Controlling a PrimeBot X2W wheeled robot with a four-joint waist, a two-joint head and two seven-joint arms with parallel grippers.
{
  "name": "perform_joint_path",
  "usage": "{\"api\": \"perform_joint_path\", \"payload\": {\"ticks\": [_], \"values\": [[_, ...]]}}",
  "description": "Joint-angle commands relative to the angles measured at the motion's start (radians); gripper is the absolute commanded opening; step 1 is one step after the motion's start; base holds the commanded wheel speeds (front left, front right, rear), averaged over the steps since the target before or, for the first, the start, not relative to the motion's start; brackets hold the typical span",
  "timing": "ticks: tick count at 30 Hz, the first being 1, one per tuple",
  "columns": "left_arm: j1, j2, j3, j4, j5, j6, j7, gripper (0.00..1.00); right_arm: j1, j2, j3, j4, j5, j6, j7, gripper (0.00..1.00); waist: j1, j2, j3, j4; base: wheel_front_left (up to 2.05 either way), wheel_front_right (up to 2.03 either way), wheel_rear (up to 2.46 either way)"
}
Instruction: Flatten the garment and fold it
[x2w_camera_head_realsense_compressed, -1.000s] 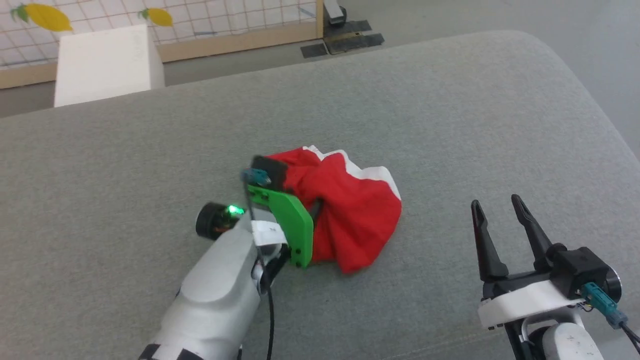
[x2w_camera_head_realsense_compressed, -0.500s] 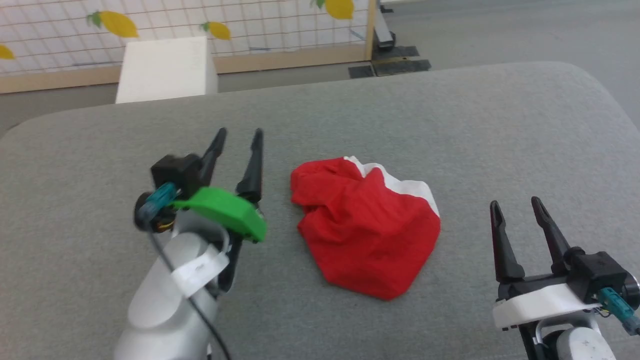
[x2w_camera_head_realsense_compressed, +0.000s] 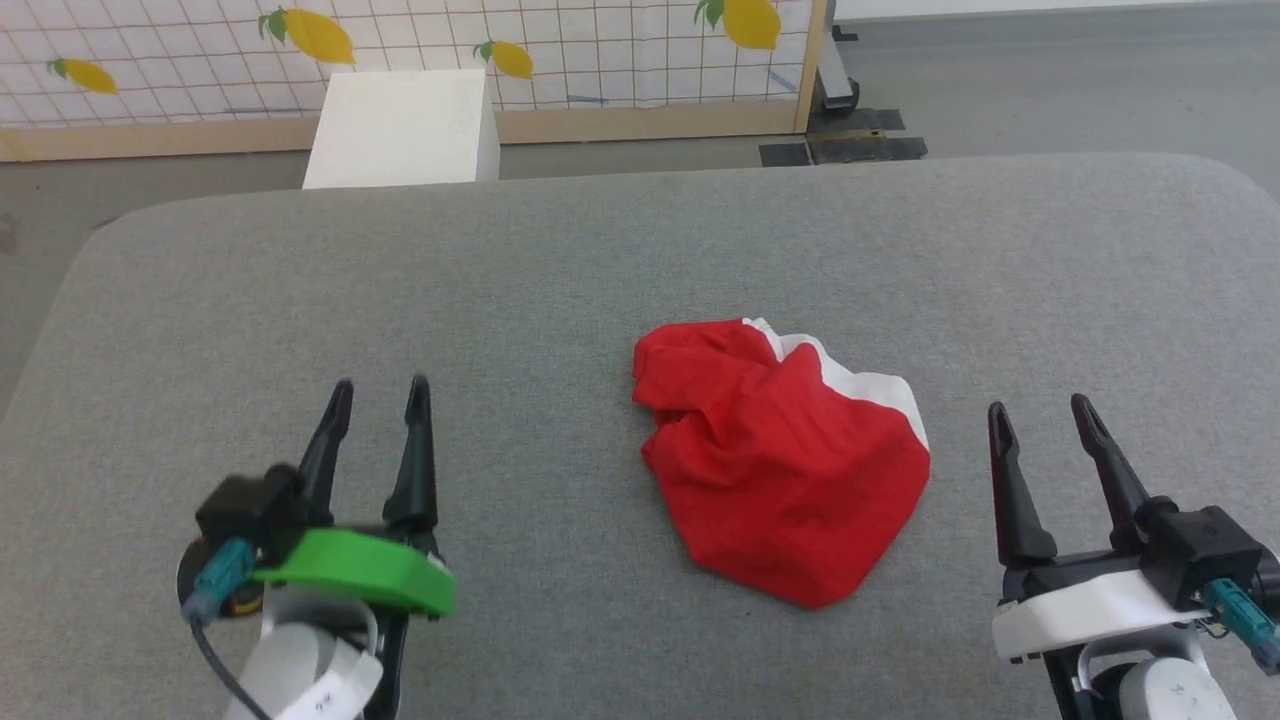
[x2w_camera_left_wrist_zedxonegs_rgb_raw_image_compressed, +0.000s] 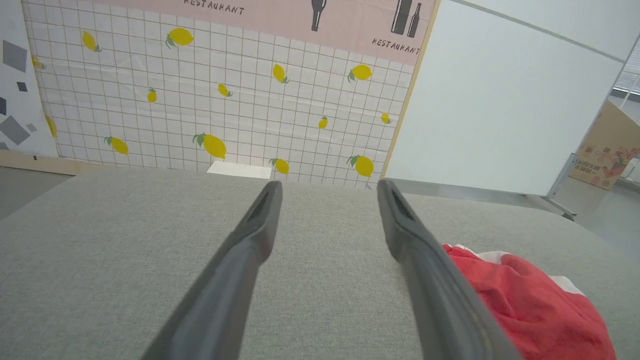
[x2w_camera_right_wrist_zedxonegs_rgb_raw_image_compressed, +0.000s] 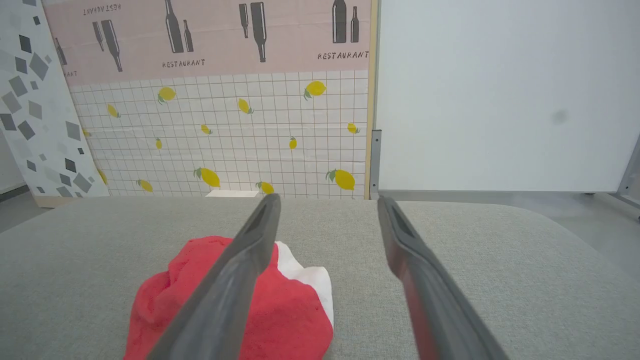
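garment (x2w_camera_head_realsense_compressed: 785, 465) bunched in a crumpled heap mid grey table (x2w_camera_head_realsense_compressed: 600, 260), white stripe on far edge. L gripper (x2w_camera_head_realsense_compressed: 378, 395) & R gripper (x2w_camera_head_realsense_compressed: 1040, 415) both spread wide, empty, either side of it, no contact.

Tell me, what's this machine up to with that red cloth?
A two-armed robot is meant to flatten and fold those red shorts, which lie in a crumpled heap on the grey padded surface. Right now nothing is holding them: the left gripper and the right gripper sit open on either side, clear of the fabric. The flattening has not yet been done.
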Motion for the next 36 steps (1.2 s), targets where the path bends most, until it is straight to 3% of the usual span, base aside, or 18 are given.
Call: {"api": "perform_joint_path", "payload": {"ticks": [1,17,36], "values": [[0.030,-0.009,0.010,-0.005,0.018,-0.008,-0.004,1.00,0.014,0.001,0.002,0.000,-0.001,-0.002,-0.005,1.00,0.0001,0.0000,0.000,0.001,0.00,0.00,0.00],[0.104,-0.058,0.079,-0.031,0.090,-0.031,-0.004,1.00,0.017,0.001,0.016,0.009,-0.008,-0.002,0.005,1.00,0.0001,0.0000,0.010,0.025,0.00,0.00,0.00],[0.103,-0.068,0.084,-0.022,0.103,-0.037,-0.004,1.00,0.013,0.001,0.027,0.013,-0.004,-0.002,0.010,1.00,0.0001,0.0000,0.015,0.028,0.00,0.00,0.00]]}}
